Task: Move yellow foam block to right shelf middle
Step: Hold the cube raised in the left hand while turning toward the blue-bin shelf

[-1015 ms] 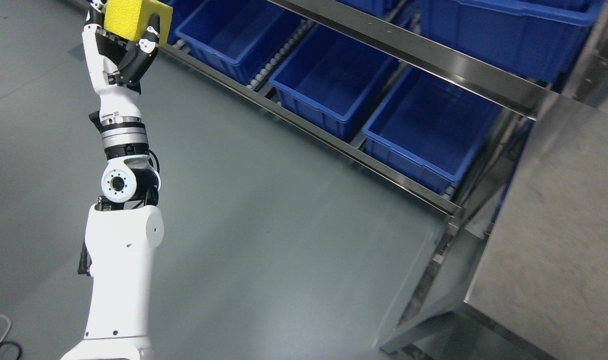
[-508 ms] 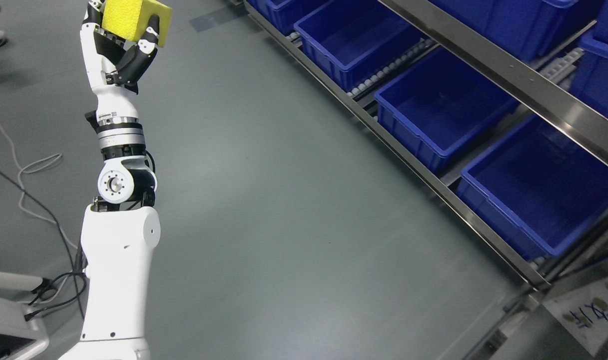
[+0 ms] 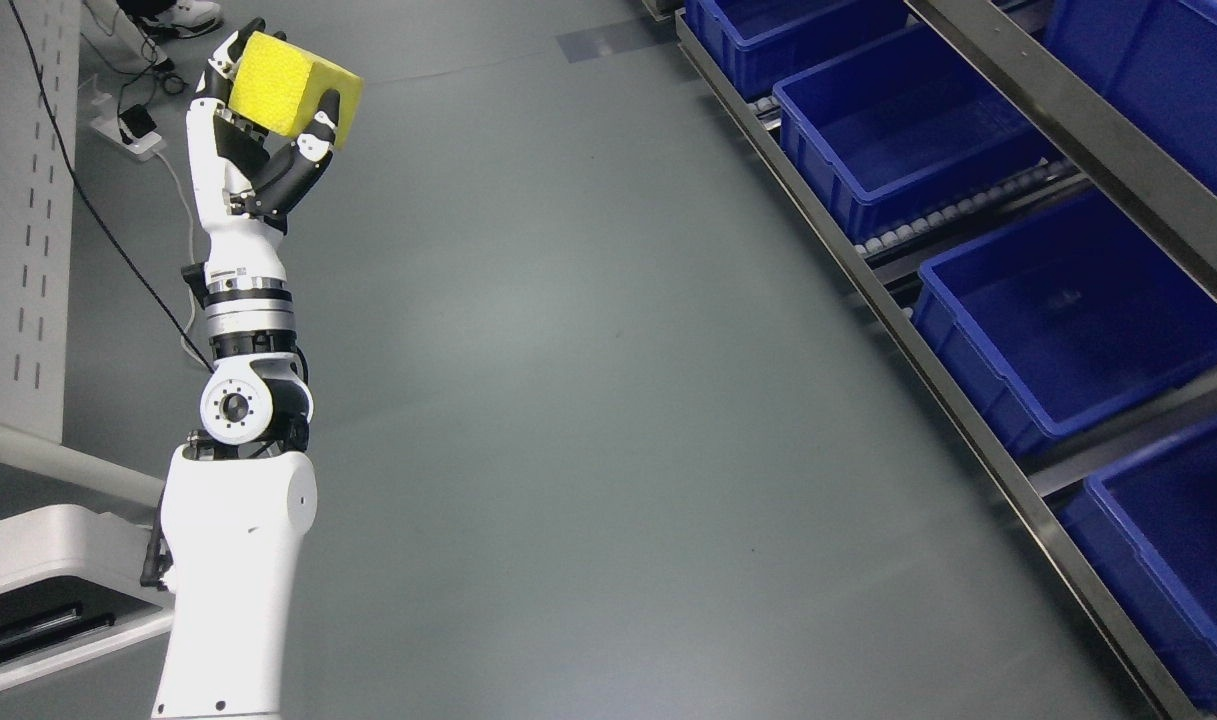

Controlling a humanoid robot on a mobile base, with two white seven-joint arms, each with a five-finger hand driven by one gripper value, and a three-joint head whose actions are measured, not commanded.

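One robot hand [image 3: 268,150], the left, is raised at the upper left of the head view with its fingers [image 3: 320,120] curled up around the yellow foam block [image 3: 290,82]. The block sits in the fingertips rather than deep in the palm: dark fingers press its right face, and white fingertips show at its left edge. It is held well above the floor [image 3: 588,400], tilted a little, with its top and front faces open to the camera. The right hand does not show.

Judging by its porous, sponge-like surface, the block is probably very light and soft, so it should give under the fingers instead of slipping; a hard squeeze would likely dent it, and a loose one might let it tip out. Opposite side faces, as taken now, look like the sensible place to hold it.

Beyond the arm lies bare grey floor. At the right runs a metal shelf rack [image 3: 968,400] with sloped roller lanes carrying several blue bins [image 3: 1058,330], all apparently empty. The block is well apart from the rack, so the carry to the middle level seems barely begun. Cables and white equipment [image 3: 28,560] stand at the far left.
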